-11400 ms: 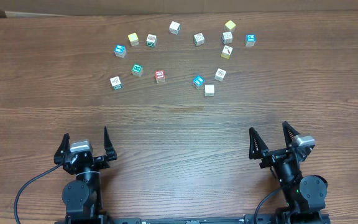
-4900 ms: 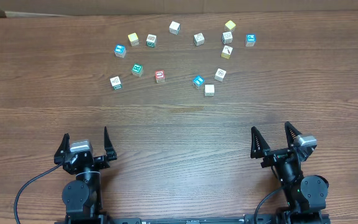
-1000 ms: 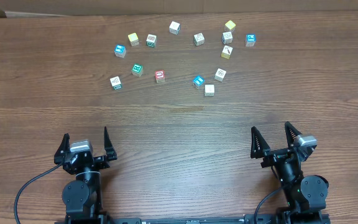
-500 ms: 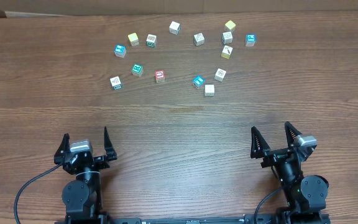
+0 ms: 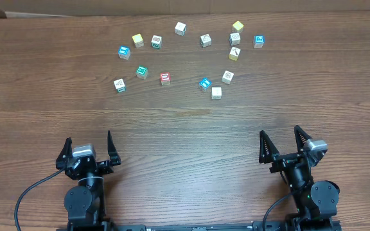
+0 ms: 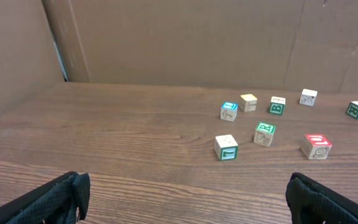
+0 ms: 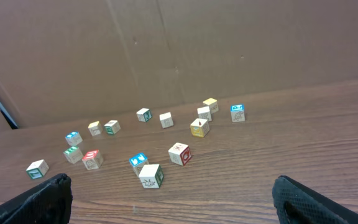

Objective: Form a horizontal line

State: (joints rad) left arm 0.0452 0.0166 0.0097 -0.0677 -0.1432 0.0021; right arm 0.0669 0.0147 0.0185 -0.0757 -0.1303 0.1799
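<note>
Supporting surface: brown wood-grain table (image 5: 172, 128), cardboard wall (image 6: 197, 37) behind its far edge.
Arm pose: left gripper (image 5: 88, 137) and right gripper (image 5: 278, 131) are raised at the near edge, fingers spread wide, empty.
Cube positions: green-marked white cube (image 5: 119, 85), teal-marked cube (image 5: 141, 71), red-marked cube (image 5: 165, 78), yellow cube (image 5: 137, 40) lie separate, unaligned, far across the table, well apart from the left gripper.

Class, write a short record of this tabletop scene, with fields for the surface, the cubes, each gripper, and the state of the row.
surface: wooden table
cubes: fifteen small picture cubes, scattered on the far half
among them: green-marked white cube, teal-marked cube, red-marked cube, each standing apart
left gripper: jaws open, empty, at the near edge
right gripper: jaws open, empty, at the near edge
row: not yet formed
</note>
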